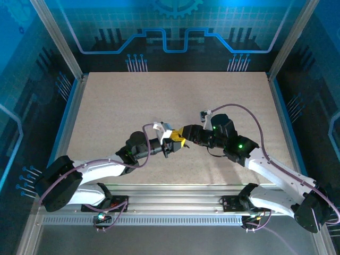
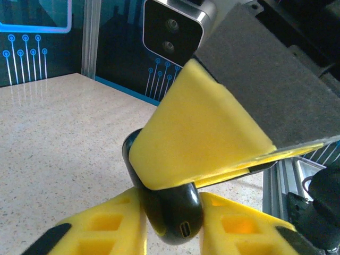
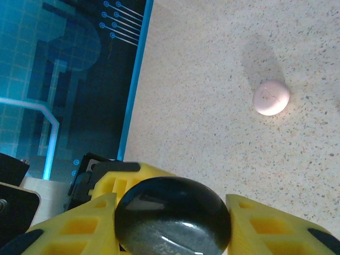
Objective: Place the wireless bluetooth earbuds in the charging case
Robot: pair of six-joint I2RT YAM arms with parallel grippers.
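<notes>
Charging case [image 3: 172, 220]: glossy hard shell, likely light and slippery. Right gripper [image 3: 170, 199] grasps its rounded sides; left gripper [image 2: 170, 204] is clenched near the port [image 2: 184, 230]. Best held by the flanks.

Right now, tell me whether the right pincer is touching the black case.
Touching. In the right wrist view the black case sits wedged in the right pincer, both yellow fingers pressed against its sides, no gap.
</notes>
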